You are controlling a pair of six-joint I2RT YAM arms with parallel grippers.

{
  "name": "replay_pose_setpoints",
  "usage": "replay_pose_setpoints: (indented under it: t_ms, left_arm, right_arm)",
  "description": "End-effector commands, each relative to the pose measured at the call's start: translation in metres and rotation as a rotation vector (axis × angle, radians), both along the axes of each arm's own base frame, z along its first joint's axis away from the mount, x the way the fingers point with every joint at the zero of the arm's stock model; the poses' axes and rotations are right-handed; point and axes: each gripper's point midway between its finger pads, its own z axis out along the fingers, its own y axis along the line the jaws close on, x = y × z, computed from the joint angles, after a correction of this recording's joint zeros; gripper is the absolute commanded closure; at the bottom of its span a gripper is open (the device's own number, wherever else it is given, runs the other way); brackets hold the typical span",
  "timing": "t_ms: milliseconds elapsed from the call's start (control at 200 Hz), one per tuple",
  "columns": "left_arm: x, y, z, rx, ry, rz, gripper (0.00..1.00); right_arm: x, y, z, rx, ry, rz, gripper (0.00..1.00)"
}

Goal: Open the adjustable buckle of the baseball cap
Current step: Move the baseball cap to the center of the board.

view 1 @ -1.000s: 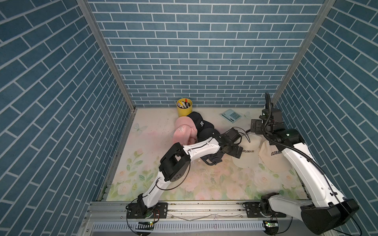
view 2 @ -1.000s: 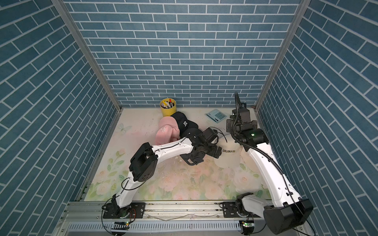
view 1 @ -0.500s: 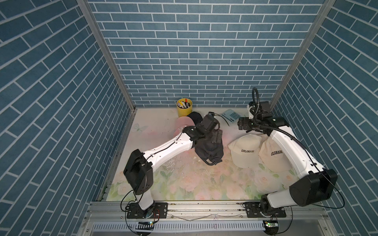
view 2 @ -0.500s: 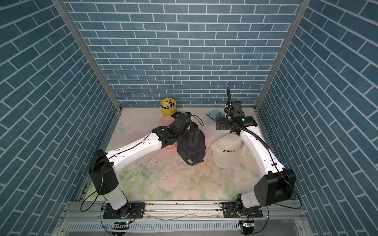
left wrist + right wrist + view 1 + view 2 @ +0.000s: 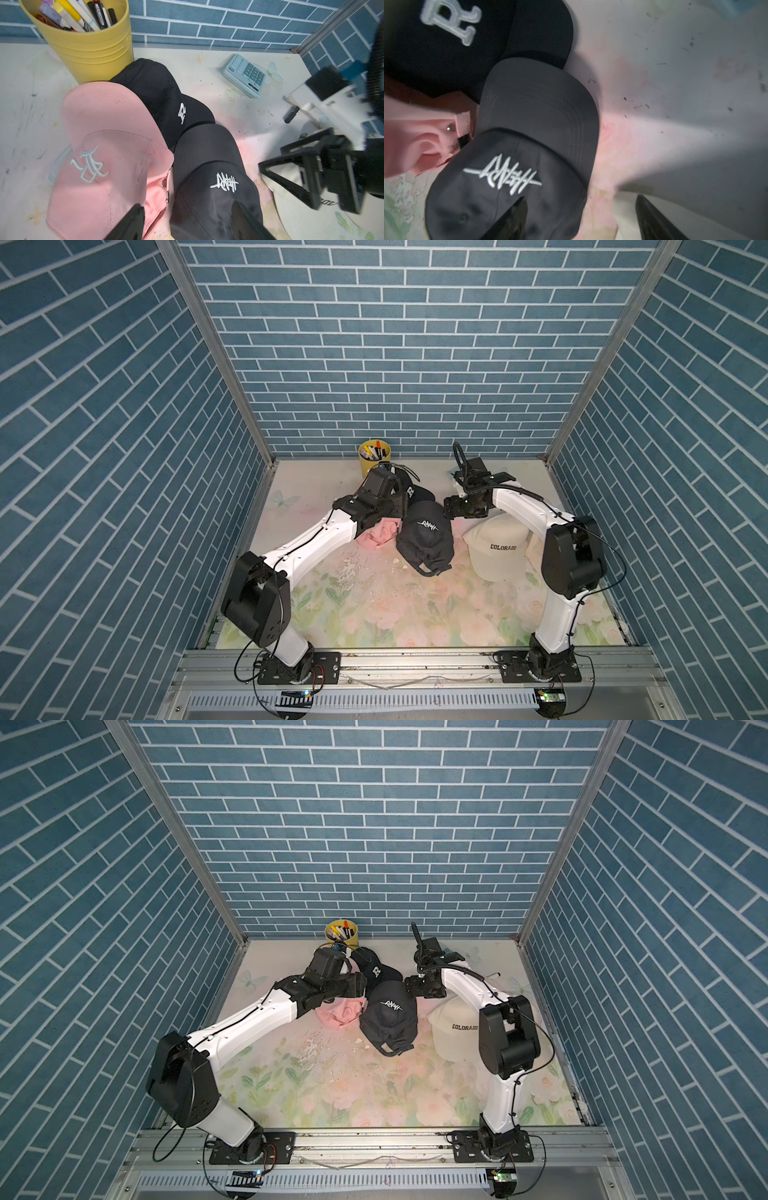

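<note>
We hold the left gripper and right gripper wide and empty, flanking the brim end of the black script cap. Its buckle strap lies behind both fingertips, back toward our bases, nearer the right ones.

The black cap (white scrawl stitched on its front) lies crown-up mid-table, brim toward twelve o'clock, its rear strap looping out at six o'clock.
</note>
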Motion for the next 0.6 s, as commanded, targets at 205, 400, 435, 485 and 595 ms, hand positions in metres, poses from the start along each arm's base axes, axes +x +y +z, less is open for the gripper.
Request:
replay_pose_setpoints:
  t_ms: [205, 400, 435, 485, 595]
  left_arm:
    - [-0.028, -0.028, -0.012, -0.112, 0.014, -0.244, 0.48]
    - [-0.057, -0.040, -0.054, -0.142, 0.101, -0.347, 0.55]
    - [-0.059, -0.043, -0.061, -0.140, 0.115, -0.359, 0.57]
    - [-0.062, -0.046, -0.066, -0.138, 0.129, -0.373, 0.59]
    - [-0.063, -0.051, -0.074, -0.144, 0.149, -0.387, 0.61]
  right_arm:
    - [0.048, 0.009, -0.013, 0.186, -0.021, 0.187, 0.15]
    - [0.058, 0.025, -0.020, 0.318, 0.021, 0.344, 0.15]
    - [0.060, 0.028, -0.023, 0.334, 0.030, 0.351, 0.16]
    - [0.063, 0.033, -0.027, 0.355, 0.037, 0.365, 0.18]
    - [0.067, 0.039, -0.035, 0.365, 0.058, 0.382, 0.21]
